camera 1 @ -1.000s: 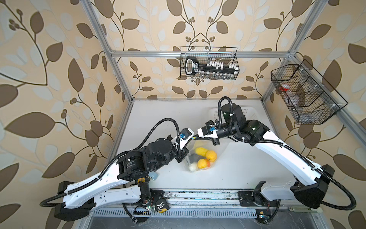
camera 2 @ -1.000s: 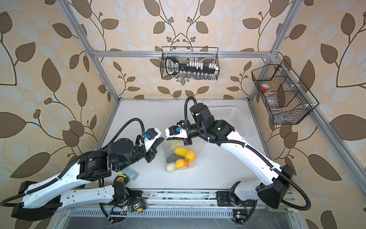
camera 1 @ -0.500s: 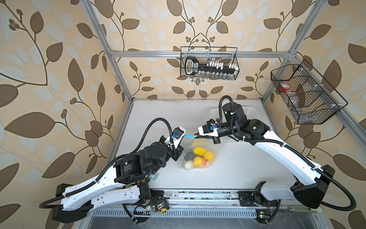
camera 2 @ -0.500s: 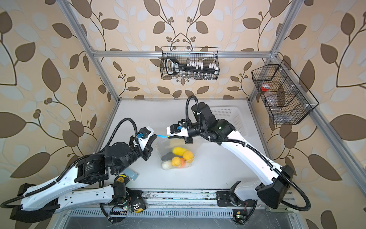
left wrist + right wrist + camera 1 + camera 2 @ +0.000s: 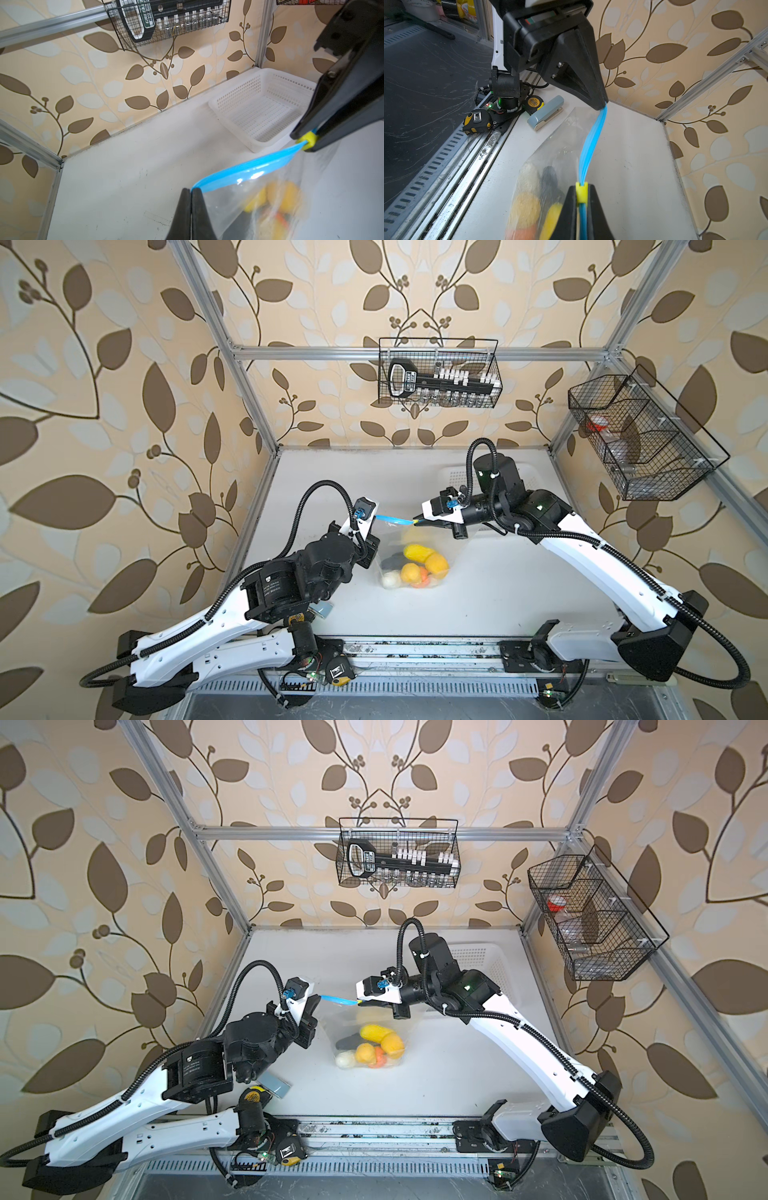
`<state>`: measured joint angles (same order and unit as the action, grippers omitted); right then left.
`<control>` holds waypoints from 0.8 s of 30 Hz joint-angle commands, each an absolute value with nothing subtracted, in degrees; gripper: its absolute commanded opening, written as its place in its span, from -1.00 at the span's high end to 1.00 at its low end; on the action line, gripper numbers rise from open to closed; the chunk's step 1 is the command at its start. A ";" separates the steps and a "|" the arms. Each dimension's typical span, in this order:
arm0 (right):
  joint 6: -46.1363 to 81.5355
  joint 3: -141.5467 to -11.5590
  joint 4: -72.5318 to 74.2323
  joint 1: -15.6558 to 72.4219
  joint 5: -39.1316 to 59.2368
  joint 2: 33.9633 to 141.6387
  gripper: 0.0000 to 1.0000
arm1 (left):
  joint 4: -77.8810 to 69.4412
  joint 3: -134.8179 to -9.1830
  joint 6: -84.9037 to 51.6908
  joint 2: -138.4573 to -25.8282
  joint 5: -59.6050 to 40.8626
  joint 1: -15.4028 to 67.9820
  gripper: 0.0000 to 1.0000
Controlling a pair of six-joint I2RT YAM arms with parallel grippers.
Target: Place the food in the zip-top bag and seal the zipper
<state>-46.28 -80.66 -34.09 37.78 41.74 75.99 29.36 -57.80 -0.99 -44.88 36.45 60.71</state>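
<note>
The clear zip-top bag (image 5: 415,545) (image 5: 365,1025) hangs between my two grippers, its bottom resting on the table. The food (image 5: 419,562) (image 5: 376,1044) lies bunched inside it: yellow, orange, white and dark pieces. The blue zipper (image 5: 395,519) (image 5: 338,999) (image 5: 249,168) (image 5: 591,141) is stretched taut along the bag's top edge. My left gripper (image 5: 375,518) (image 5: 319,997) (image 5: 191,190) is shut on the zipper's left end. My right gripper (image 5: 415,522) (image 5: 356,1003) (image 5: 581,188) is shut on the yellow tab (image 5: 309,141) (image 5: 581,192) at the other end.
A white perforated basket (image 5: 486,961) (image 5: 264,108) stands at the back right, partly behind the right arm. A grey-blue stapler-like object (image 5: 276,1085) (image 5: 546,113) lies near the front left edge beside a tape measure (image 5: 534,102). Wire baskets (image 5: 438,373) (image 5: 640,439) hang on the walls.
My left gripper has drawn away to the left with the bag's corner. A longer stretch of blue zipper now shows between the grippers, and the bag has shifted slightly left.
</note>
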 commanded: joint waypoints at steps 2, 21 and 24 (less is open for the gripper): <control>-46.69 -80.07 -35.26 37.13 43.70 73.38 0.84 | 32.96 -58.63 -4.81 -45.52 41.24 58.64 1.00; -47.35 -80.57 -37.97 33.53 44.38 72.54 0.84 | 32.24 -60.70 -4.14 -47.53 41.04 55.48 1.00; -47.55 -80.60 -38.11 33.01 44.60 72.60 0.84 | 32.29 -60.86 -3.96 -47.96 40.54 55.11 1.00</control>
